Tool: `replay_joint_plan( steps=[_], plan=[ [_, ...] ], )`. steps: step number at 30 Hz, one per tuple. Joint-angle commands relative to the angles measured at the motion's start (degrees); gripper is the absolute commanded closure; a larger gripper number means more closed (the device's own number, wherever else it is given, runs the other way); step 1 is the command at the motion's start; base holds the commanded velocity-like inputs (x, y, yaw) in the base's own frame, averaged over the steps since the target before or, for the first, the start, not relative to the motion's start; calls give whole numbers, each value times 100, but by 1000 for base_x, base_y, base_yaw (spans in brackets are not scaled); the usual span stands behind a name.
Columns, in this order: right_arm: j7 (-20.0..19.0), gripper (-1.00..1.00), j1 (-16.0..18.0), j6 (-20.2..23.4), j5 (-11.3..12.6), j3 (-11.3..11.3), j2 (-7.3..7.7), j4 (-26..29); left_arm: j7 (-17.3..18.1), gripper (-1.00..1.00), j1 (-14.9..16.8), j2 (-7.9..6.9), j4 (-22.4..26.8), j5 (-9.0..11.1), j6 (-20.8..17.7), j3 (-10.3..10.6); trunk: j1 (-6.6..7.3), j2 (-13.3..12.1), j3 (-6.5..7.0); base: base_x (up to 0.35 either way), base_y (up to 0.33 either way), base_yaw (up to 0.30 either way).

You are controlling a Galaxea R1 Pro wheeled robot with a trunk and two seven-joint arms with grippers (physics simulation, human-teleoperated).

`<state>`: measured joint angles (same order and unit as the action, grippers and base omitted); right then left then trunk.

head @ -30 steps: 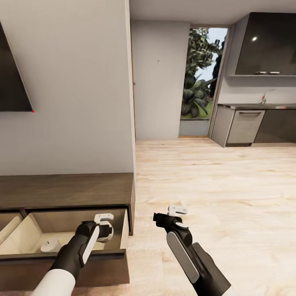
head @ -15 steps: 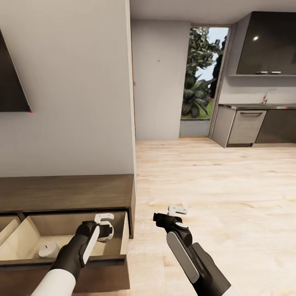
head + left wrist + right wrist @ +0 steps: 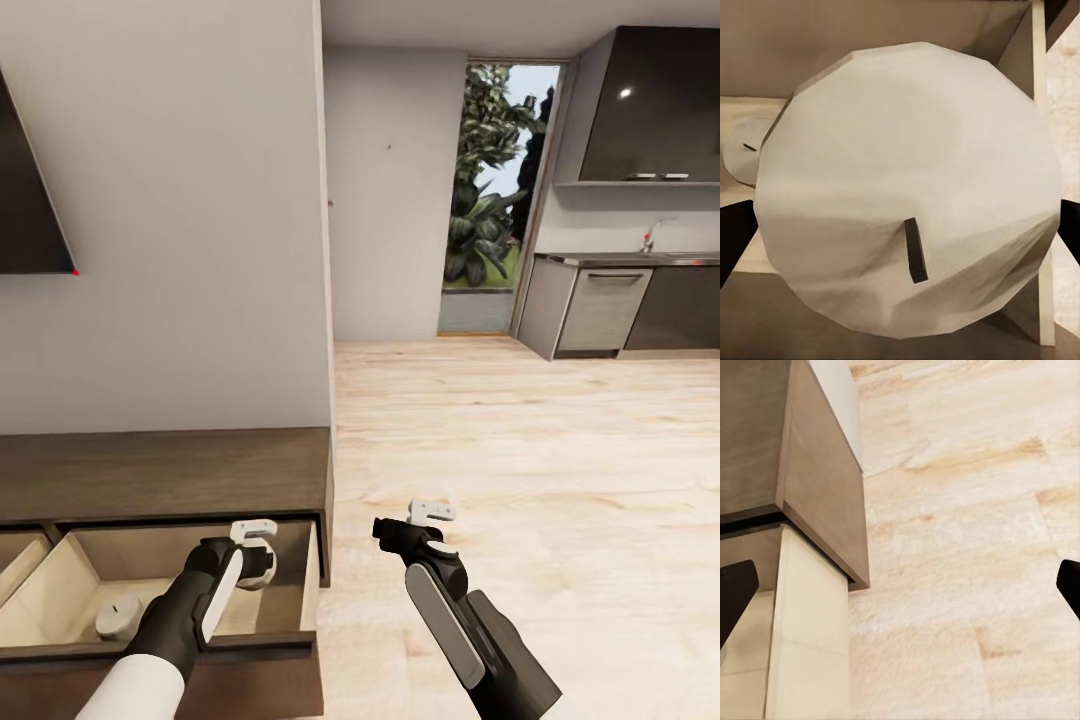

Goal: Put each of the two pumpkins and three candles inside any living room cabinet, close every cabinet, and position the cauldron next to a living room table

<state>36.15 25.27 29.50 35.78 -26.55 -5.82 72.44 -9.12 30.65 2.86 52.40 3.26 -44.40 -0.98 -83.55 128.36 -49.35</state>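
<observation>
Two candles: one [image 3: 907, 202] is clamped in the left gripper [image 3: 252, 560], another [image 3: 118, 618] lies beside it in the cabinet [image 3: 160, 480] drawer. The right gripper [image 3: 900, 585] hangs spread apart over floor.

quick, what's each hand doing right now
Left hand: shut on a candle, over the open drawer.
Right hand: open, empty, above the floor.

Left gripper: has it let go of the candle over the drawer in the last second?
No. The left gripper keeps the held candle above the open drawer. Only the camera shifted slightly; the second candle in the drawer and the open right gripper stayed put.
</observation>
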Motion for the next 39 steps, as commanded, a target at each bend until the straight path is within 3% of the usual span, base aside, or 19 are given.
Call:
replay_joint_plan(
  steps=[1, 11, 12, 14, 17, 20, 29, 39],
  plan=[
    [50, -100, 5, 12, 43, -8, 2, 7, -34, 100, 3, 7, 7, 31, -35, -13, 1, 3, -6, 3, 3, 0],
    [47, -100, 5, 14, 43, -37, 2, 13, -48, 100, 20, 58, -125, 42, -207, -6, -175, 324, -150, 0, 0, 0],
    [46, -100, 5, 16, 43, -41, 2, 14, -50, 100, 66, 62, -130, 44, -272, -6, -175, 324, -150, 0, 0, 0],
    [46, -100, 5, 20, 43, -57, 2, 15, -68, 100, 419, 95, -139, 34, -832, -3, -175, 324, -150, 0, 0, 0],
    [44, -100, 5, 21, 43, -60, 2, 16, -71, 100, 552, 110, -142, 23, -1023, 0, -175, 324, -150, 0, 0, 0],
    [45, -100, 5, 21, 43, -61, 2, 16, -81, 100, 683, 120, -147, 2, -1066, 13, -175, 324, -150, 0, 0, 0],
    [45, -100, 5, 21, 44, -61, -7, 14, -98, 100, 722, 112, -452, -18, -1023, 36, -372, 685, -311, 0, 0, 0],
    [43, -100, 5, 21, 43, -61, 1, 16, -80, 100, 723, 91, -476, -20, -1027, 34, -592, 1086, -491, 0, 0, 0]
  ],
)
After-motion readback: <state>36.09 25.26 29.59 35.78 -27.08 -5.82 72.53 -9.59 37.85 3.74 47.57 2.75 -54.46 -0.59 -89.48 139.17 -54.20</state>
